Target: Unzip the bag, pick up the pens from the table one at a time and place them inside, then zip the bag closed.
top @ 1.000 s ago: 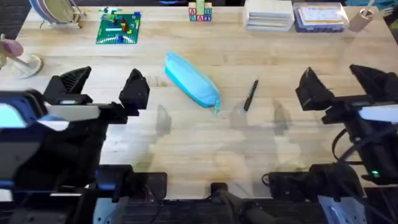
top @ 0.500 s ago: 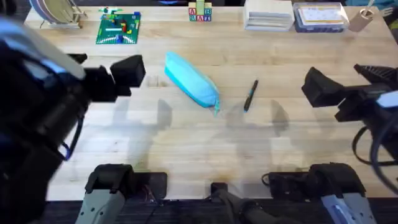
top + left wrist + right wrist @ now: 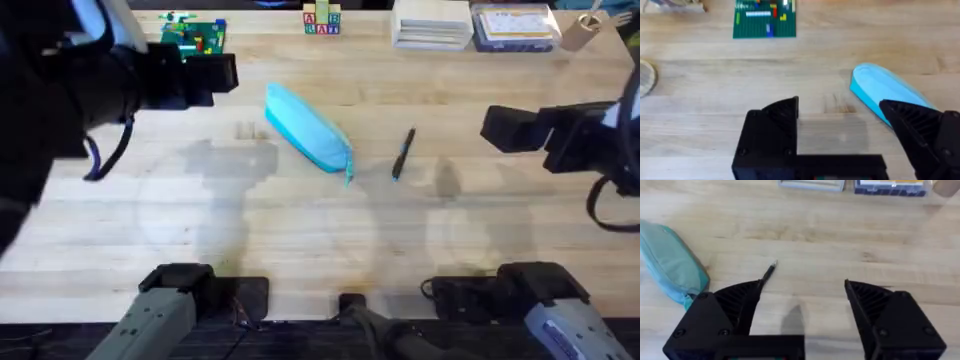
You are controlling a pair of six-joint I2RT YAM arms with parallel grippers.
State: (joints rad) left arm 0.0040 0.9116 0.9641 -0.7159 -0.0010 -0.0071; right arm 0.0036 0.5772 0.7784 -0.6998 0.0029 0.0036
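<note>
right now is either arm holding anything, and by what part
Nothing is held. Both sets of jaws are open and empty above the table; the bag and pen lie untouched.

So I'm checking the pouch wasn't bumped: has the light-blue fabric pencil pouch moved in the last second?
No. The light-blue fabric pencil pouch lies in the same spot, just left of the dark pen, on the pale wooden table.

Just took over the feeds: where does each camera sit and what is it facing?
Overhead: above the arm bases, facing down and forward over the table; both arms show.
Left wrist: on the left arm, facing the bag; its open jaws show.
Right wrist: on the right arm, facing the pen; its open jaws show.
All views share the bag.
</note>
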